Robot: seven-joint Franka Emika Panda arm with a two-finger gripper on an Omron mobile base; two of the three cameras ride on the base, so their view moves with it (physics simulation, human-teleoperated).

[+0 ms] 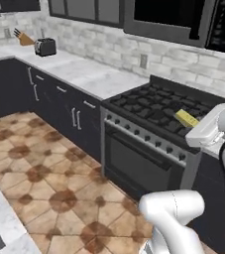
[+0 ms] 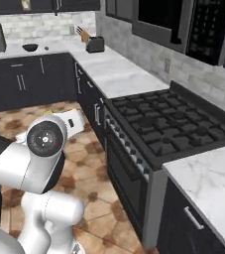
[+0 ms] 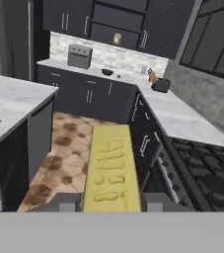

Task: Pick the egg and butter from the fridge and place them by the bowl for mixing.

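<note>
White arm raised beside the stove, tool clenched on the butter, aimed toward the distant bowl

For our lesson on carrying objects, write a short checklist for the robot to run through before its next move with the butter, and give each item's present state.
1. Butter in the tool: ok, the yellow stick sits between the two tips.
2. Tool shut on it: ok.
3. Butter clear of the stove: ok in the left base view, where it hangs in front of the burners without touching.
4. Bowl located: ok, a dark bowl sits on the far counter, left of the toaster.
5. Floor path to that counter free: ok, bare tiles between island and cabinets.
6. Egg already by the bowl: cannot tell, too small to see at that distance.
</note>
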